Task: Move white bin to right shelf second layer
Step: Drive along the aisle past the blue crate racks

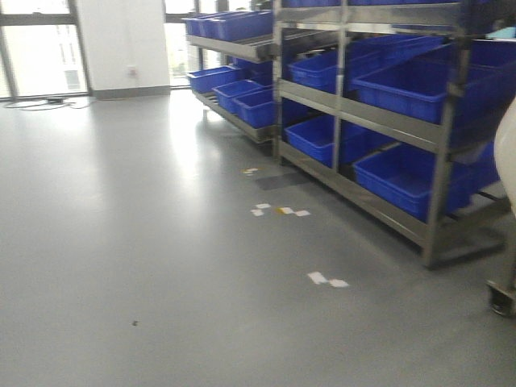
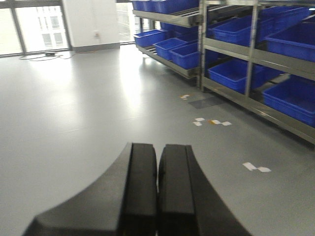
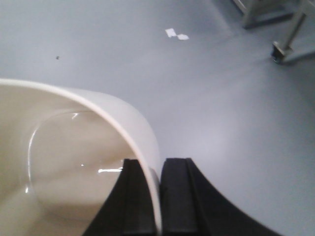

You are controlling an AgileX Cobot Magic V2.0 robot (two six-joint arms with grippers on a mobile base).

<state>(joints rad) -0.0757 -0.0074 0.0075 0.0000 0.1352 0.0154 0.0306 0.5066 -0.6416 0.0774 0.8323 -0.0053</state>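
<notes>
The white bin (image 3: 74, 162) fills the lower left of the right wrist view, glossy cream inside with a rounded base. My right gripper (image 3: 158, 164) is shut on its wall, one finger inside the bin and one outside. A pale curved edge of the white bin (image 1: 508, 161) also shows at the right border of the front view, held above the grey floor. My left gripper (image 2: 158, 147) is shut with nothing between its black fingers, hanging over bare floor. I cannot tell which rack level is the right shelf second layer.
Steel racks (image 1: 439, 145) loaded with blue crates (image 1: 403, 85) run along the right, reaching back to the windows. A castor wheel (image 1: 501, 300) stands on the floor at the far right. White tape marks (image 1: 326, 280) dot the grey floor, which stretches open to the left.
</notes>
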